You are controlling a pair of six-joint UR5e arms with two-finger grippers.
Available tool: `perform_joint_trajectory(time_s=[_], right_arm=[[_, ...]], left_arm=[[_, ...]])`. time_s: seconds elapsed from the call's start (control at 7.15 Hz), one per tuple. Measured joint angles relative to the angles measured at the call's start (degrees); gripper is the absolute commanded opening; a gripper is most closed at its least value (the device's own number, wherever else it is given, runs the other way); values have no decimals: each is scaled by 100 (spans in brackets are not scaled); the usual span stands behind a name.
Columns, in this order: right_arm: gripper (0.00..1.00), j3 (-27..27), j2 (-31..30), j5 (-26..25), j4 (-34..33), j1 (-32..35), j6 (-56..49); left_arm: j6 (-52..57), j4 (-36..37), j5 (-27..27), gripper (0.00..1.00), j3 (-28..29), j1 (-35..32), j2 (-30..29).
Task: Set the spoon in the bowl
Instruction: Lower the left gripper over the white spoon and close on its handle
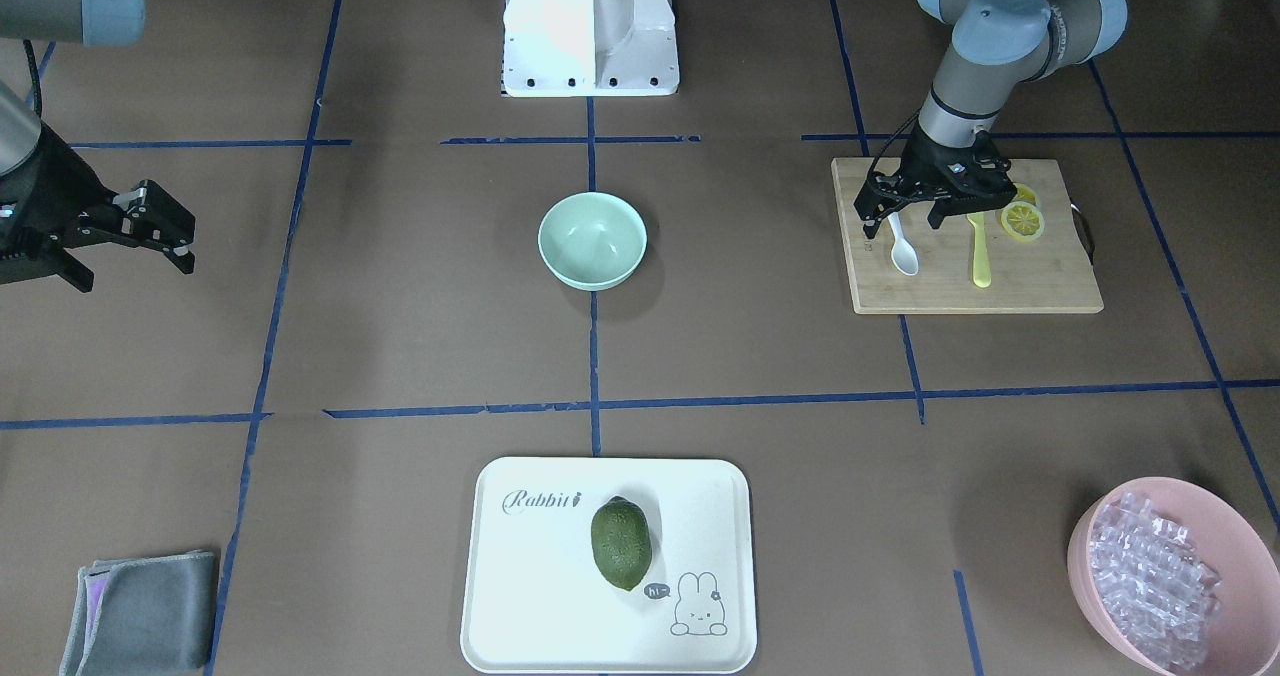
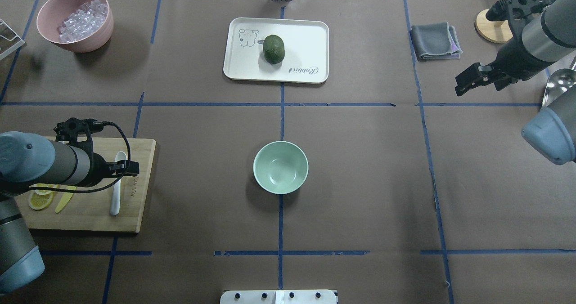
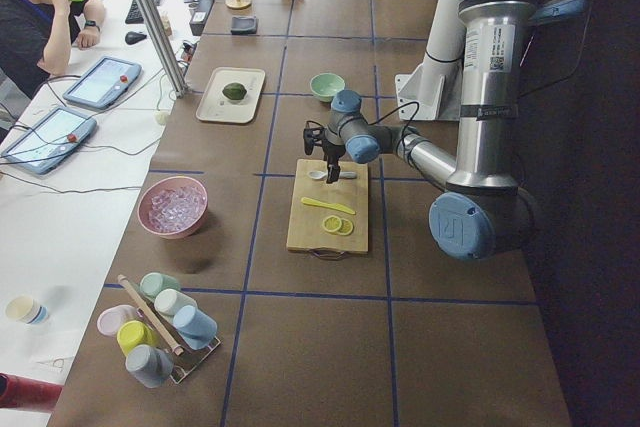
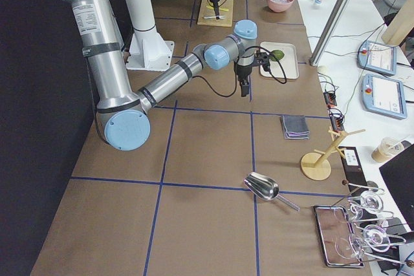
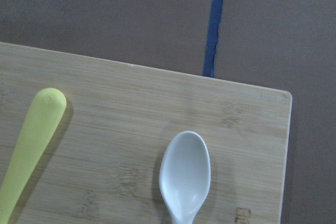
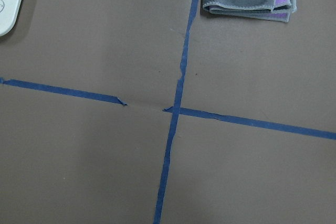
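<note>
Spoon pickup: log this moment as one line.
phase: pre-grasp | left tool: open, over spoon handle | spoon: on cutting board | bowl: empty | right tool: open, far from bowl

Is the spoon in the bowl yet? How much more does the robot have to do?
Nothing is finished yet. The spoon lies on the wooden board, and the bowl is empty. Right now the left tool sits low over the spoon's handle, open, with one finger on each side. Left to do: pinch the spoon, lift it, carry it to the bowl and let go.
</note>
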Motion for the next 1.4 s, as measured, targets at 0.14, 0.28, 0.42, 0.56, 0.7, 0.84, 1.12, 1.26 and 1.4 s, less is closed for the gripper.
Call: perform_joint_trajectory(time_s=[0.14, 0.28, 0.42, 0.56, 0.7, 0.84, 1.12, 1.26, 1.4], right_arm=[[100, 0, 1, -4, 0, 0, 2], [100, 2, -1, -6, 0, 0, 6], [100, 4, -5, -7, 0, 0, 8], [100, 5, -7, -7, 0, 1, 8], [100, 5, -5, -9, 0, 1, 9], [100, 5, -4, -13, 0, -1, 9], [100, 6, -3, -14, 0, -4, 11], [100, 6, -3, -10, -2, -4, 15], [100, 5, -3, -10, -6, -3, 15]], left_arm=[[-5, -1, -21, 98, 2, 5, -1], [-8, 0, -37, 98, 10, 5, 0], [-6, 2, -43, 98, 32, 6, 2], [-3, 0, -48, 97, 69, 9, -2], [1, 0, -53, 97, 99, 12, -4], [6, 2, -57, 97, 117, 13, -5], [-2, -1, -127, 74, 112, 13, -9], [-11, -2, -169, 58, 98, 9, -8], [-13, -2, -187, 44, 87, 7, -5]])
